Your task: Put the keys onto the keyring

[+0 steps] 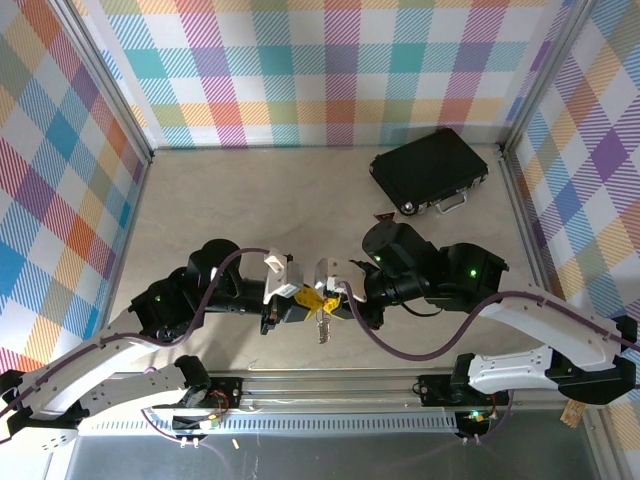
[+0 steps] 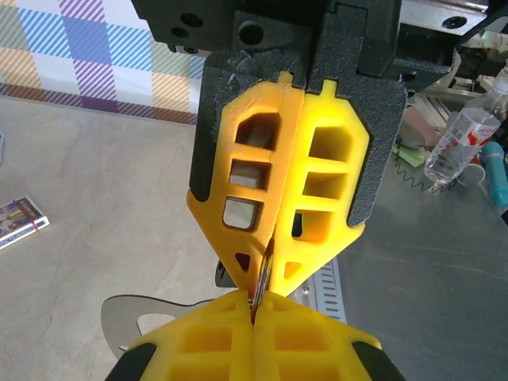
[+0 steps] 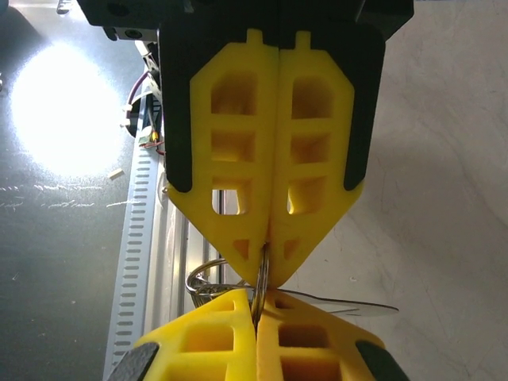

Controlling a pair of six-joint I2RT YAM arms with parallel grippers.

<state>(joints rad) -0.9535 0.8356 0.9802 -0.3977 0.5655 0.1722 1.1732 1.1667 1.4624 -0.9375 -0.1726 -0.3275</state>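
My two grippers meet tip to tip above the near middle of the table. The left gripper and the right gripper are both shut on the thin metal keyring, which stands edge-on between their yellow fingertips. In the left wrist view the left gripper is at the bottom and the right gripper faces it from above, with the keyring pinched between them. A silver key hangs below the grip. Its flat head pokes out on the left.
A black case lies at the far right of the table. A small patterned card rests on the table top. The metal rail runs along the near edge under the grippers. Plaid walls close in the back and sides.
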